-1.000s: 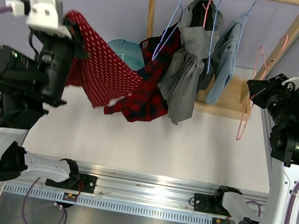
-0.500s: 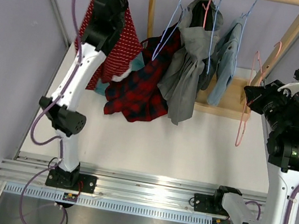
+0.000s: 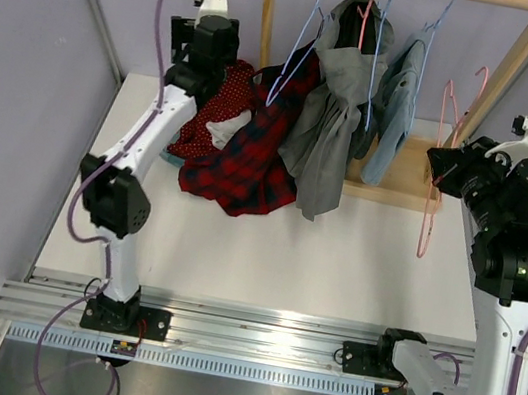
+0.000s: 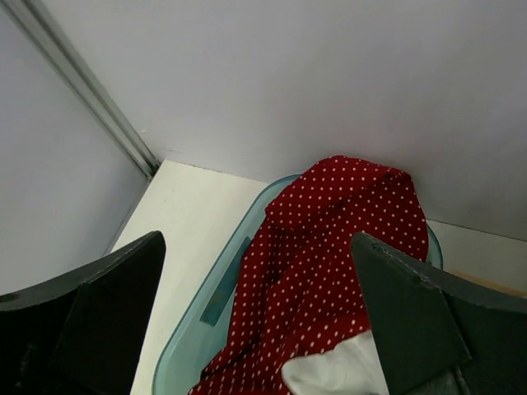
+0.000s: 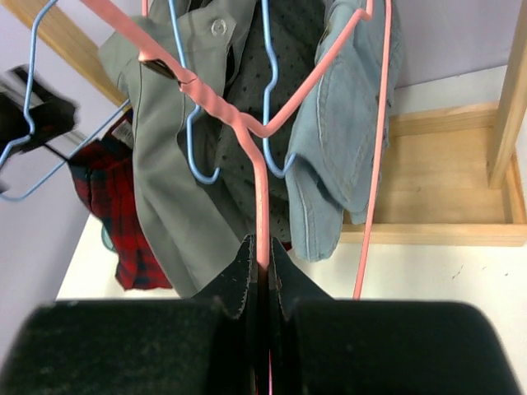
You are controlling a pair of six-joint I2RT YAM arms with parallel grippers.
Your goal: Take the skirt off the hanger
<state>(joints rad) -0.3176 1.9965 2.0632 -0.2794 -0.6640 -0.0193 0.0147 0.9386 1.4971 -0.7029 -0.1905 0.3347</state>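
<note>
My left gripper [image 4: 257, 247] hangs with its two fingers spread wide and nothing between them, directly above a teal bin [image 4: 206, 313] in the far left corner of the table [image 3: 335, 260], close to the lilac wall. The red skirt with white dots [image 4: 338, 222] lies heaped in that bin, its cloth spilling over the near rim with a white patch showing at the lower edge; it touches neither of my fingers. On the other side of the table, my right gripper [image 5: 262, 247] is pressed together on the stem of a bare pink wire hanger [image 5: 261, 197], held up near the right post of the wooden rack [image 3: 268, 6] and well apart from the skirt. Three garments hang from the rack's rail between my arms: a red and black plaid one [image 3: 251, 155] drooping just beside the bin, a grey one [image 3: 333, 118] in the middle, and a pale denim one [image 3: 399, 88] to the right.
</note>
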